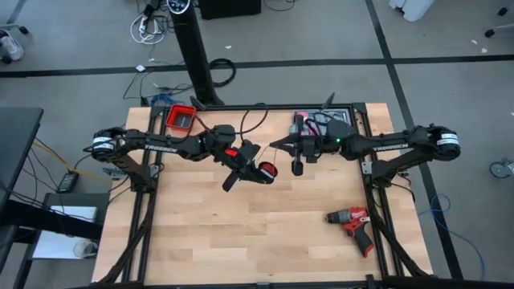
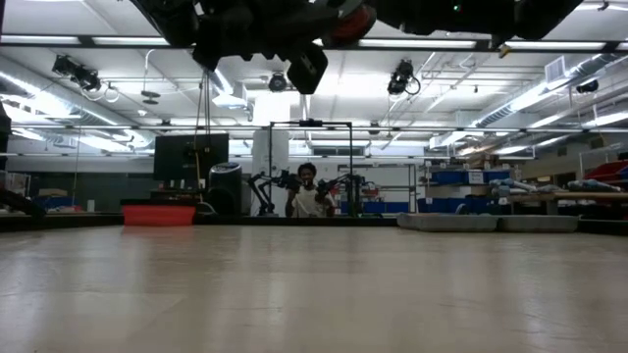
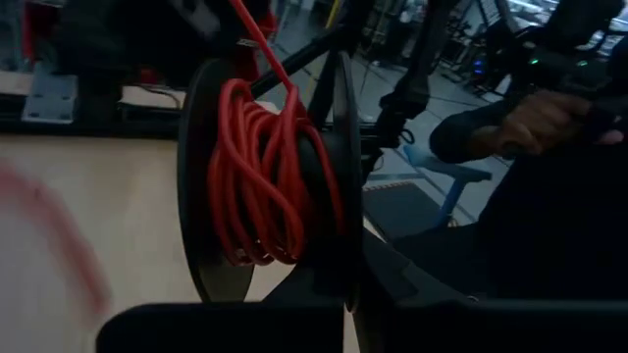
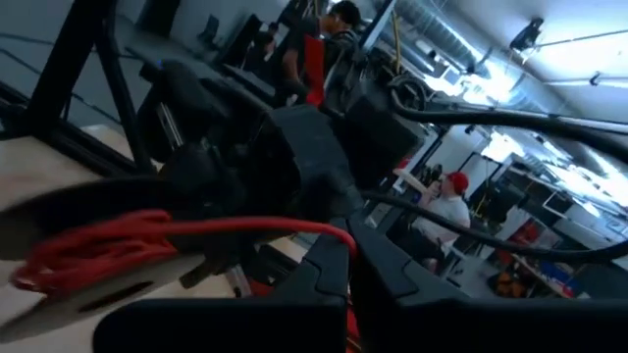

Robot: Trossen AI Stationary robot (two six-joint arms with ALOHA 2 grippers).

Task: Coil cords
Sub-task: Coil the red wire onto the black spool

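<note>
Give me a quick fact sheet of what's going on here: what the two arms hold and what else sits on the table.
left end effector: shut on the spool, raised over the table's middle
spool: wound with red cord
right end effector: shut on the cord's free strand, opposite the left
drill: lying on the wooden table, front right
red bin: back left corner

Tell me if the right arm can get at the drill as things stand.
Probably not right away: the right gripper is shut on the red cord running to the spool in the left gripper. The table toward the drill looks unobstructed.
</note>
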